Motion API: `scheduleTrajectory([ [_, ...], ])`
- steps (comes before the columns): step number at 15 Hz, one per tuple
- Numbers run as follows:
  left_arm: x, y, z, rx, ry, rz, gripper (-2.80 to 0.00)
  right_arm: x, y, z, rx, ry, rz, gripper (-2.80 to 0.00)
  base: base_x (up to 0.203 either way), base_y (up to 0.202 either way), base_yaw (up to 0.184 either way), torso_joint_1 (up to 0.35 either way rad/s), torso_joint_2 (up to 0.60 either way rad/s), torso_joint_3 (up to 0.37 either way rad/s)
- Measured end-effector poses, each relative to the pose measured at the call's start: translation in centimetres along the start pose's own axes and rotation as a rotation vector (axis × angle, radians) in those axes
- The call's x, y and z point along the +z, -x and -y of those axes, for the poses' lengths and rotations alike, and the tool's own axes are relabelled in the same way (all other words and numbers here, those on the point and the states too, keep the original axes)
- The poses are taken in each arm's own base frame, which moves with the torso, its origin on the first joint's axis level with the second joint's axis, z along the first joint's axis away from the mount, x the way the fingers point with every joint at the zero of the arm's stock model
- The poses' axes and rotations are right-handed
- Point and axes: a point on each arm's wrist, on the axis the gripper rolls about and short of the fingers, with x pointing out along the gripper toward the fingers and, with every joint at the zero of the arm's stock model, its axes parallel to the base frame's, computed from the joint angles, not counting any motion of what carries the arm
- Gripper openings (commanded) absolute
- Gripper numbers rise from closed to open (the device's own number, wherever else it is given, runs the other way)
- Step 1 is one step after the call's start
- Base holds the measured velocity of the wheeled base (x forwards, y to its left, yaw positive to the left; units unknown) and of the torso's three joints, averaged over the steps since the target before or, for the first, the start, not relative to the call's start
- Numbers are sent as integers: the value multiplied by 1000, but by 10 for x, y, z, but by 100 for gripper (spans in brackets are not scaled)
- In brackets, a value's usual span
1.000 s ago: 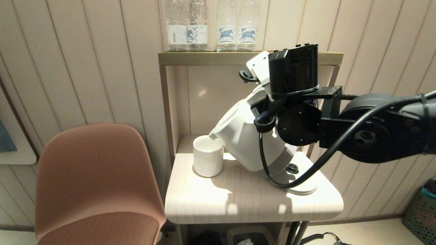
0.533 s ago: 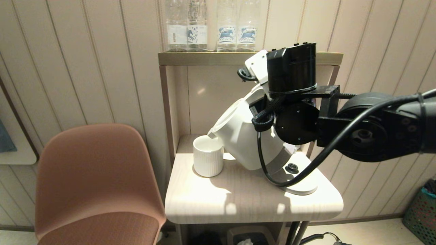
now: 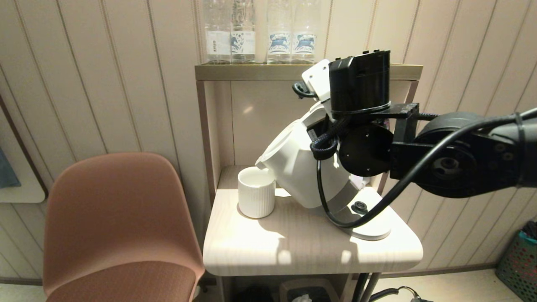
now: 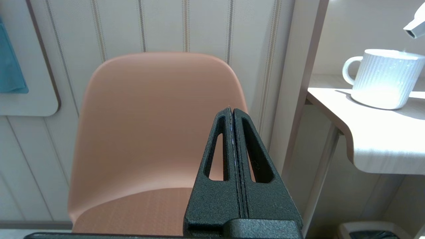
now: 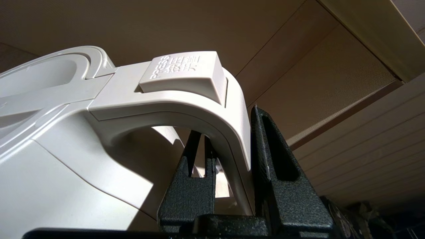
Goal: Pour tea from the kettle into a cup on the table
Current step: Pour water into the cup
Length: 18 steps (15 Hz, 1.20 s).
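Against a panelled wall, a small table (image 3: 293, 247) at centre frame carries a cup (image 3: 256, 198); the right pincer (image 5: 232, 156), clenched on the handle, tips the kettle (image 3: 293, 167) over it, mid-pour, levelling likely next, while the left pincer (image 4: 232, 132) idles closed.
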Motion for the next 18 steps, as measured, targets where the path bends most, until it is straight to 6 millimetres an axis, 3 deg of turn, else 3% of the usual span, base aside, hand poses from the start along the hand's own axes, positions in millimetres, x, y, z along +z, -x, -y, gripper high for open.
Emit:
scheduleTrajectory([
  [18, 0, 0, 0, 0, 0, 0, -280, -3, 0, -3, 15, 43, -24, -280, 0, 0, 0, 0, 0, 0],
])
